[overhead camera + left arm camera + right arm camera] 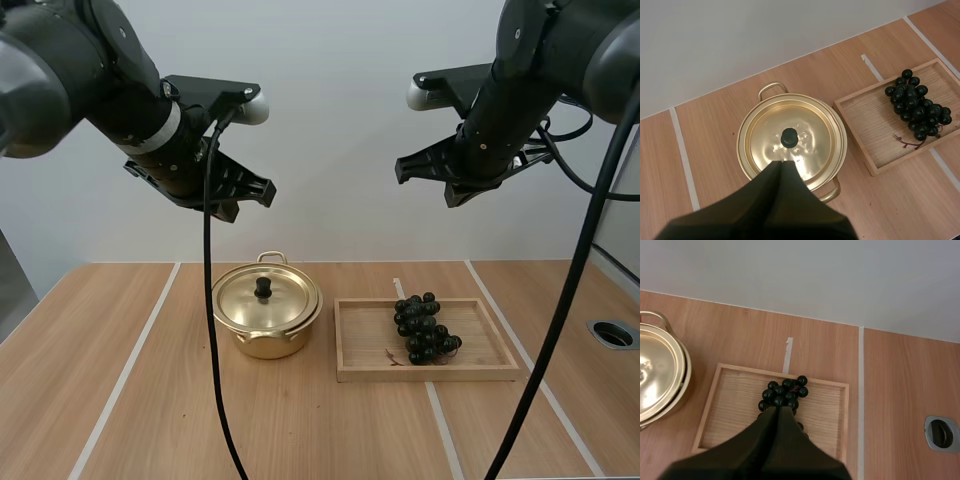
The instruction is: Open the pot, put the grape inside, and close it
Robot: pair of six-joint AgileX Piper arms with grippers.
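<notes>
Your left arm [95,70] and right arm [545,55] are glossy black with thick rounded joints; the left wears a pale grey band [164,128]. Your left claw [781,163] and right claw [777,409] have matte black, tapering fingers.

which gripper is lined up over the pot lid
The left gripper, shut, points down at the black knob of the lid. The right gripper, also shut, hangs over the grapes in the wooden tray.
</notes>
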